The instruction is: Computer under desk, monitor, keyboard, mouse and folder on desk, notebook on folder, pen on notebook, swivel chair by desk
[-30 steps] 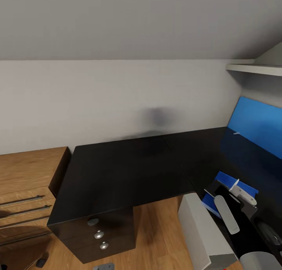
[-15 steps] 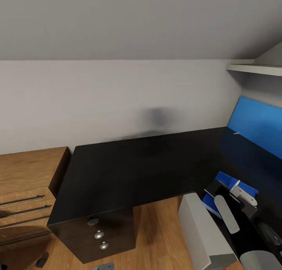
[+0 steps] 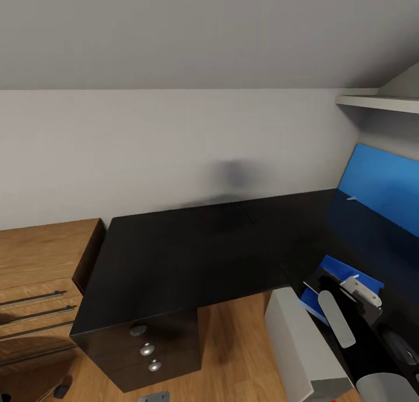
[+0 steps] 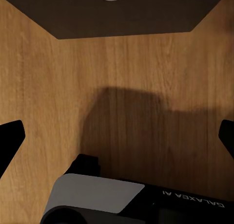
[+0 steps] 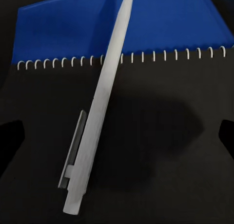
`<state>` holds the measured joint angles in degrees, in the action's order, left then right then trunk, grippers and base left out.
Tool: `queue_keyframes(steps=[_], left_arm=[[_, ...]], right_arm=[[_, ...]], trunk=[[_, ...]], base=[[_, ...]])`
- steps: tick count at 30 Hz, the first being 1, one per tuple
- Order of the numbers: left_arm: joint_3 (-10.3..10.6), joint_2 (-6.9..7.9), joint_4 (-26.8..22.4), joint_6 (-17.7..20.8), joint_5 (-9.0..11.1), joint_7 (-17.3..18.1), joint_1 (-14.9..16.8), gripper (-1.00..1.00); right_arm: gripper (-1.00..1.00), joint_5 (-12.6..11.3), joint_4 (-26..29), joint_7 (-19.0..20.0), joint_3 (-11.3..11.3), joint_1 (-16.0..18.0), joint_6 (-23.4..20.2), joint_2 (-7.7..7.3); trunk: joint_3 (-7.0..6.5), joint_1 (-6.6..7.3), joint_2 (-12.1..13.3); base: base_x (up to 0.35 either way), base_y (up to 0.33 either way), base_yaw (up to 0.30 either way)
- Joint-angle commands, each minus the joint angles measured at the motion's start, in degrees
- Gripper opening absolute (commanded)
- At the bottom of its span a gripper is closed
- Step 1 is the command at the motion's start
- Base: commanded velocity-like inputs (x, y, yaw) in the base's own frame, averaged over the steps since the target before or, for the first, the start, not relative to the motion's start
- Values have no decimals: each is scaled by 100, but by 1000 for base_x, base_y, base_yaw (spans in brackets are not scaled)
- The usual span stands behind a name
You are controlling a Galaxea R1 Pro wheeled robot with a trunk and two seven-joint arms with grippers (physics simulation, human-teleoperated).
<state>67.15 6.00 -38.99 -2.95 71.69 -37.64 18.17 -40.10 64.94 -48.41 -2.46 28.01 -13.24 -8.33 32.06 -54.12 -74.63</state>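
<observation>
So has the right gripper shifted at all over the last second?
Yes, slightly: the right gripper has eased down toward the notebook, judged against the fixed desk edge; the pen lies beneath it.

The lettering "GALAXEA AI" is read, printed upside down in white, on the dark housing of the robot's base; it is wholly in view.

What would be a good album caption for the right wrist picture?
A white pen lies on a black spiral notebook, stacked over a blue folder.
</observation>
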Motion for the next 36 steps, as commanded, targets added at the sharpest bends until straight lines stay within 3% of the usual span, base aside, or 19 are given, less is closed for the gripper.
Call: queue_keyframes(steps=[1, 14, 21, 24, 25, 30, 31, 32, 36], left_arm=[[43, 6, -12, -31, 48, -33, 11, 100], [43, 6, -12, -31, 55, -33, 11, 100], [43, 6, -12, -31, 55, -33, 11, 100], [45, 1, 52, -31, 51, -30, 11, 100], [61, -43, 237, -31, 38, -26, 11, 100], [59, -254, 686, -31, 20, -5, 11, 100], [58, -298, 782, -31, 17, 18, 11, 100], [55, -338, 870, -31, 14, 48, 11, 100], [51, -370, 941, -31, 14, 72, 11, 100]], right_arm=[[100, -15, 10, -28, 3, 3, -46, -2], [100, 3, 63, -25, 40, 3, -18, 18], [100, 36, 398, -31, 147, 0, -6, 44], [100, 95, 504, -36, 425, -4, 3, 54], [100, 121, 538, -73, 703, -5, 10, 73], [100, 129, 541, -118, 1202, -6, 8, 155], [100, 131, 540, -120, 1412, -6, 7, 174], [100, 133, 537, -119, 1762, -6, 6, 191], [100, 131, 515, -99, 2485, -6, 12, 216]], trunk=[[6, 0, -4], [6, 0, -4], [6, 0, -4], [6, 0, -4], [6, 0, -4], [6, 0, -4], [6, 0, -4], [6, 0, -4], [6, 0, -4]], base=[[0, 0, 0], [0, 0, 0], [0, 0, 0], [-26, 0, 0], [-230, 0, 0], [-293, 0, 0], [-325, 0, 0], [-330, 0, 0], [-333, 0, 0]])
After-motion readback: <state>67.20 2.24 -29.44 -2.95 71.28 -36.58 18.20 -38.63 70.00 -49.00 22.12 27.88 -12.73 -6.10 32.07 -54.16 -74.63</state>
